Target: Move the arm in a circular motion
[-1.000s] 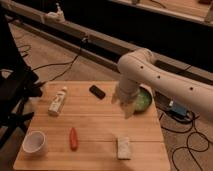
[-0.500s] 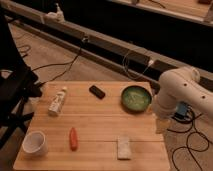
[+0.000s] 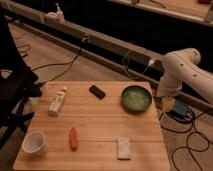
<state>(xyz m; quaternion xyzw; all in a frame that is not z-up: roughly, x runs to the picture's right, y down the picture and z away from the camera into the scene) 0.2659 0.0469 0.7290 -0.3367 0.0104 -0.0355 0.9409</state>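
The white arm [image 3: 182, 67] of thick rounded segments reaches in from the right edge of the camera view, beyond the right side of the wooden table [image 3: 100, 122]. It bends down beside the green bowl [image 3: 136, 98]. My gripper [image 3: 167, 102] hangs at the arm's lower end, just off the table's right edge and to the right of the bowl. It holds nothing that I can see.
On the table lie a black block [image 3: 97, 91], a white bottle [image 3: 57, 100], an orange carrot-like piece [image 3: 73, 138], a white cup [image 3: 34, 143] and a pale packet [image 3: 123, 147]. A blue box [image 3: 180, 109] and cables lie on the floor at right. A black chair [image 3: 15, 95] stands at left.
The arm has swung from over the bowl at the back right corner of the table to the right, off the table's edge, and has pulled back slightly. The items on the table have not moved.
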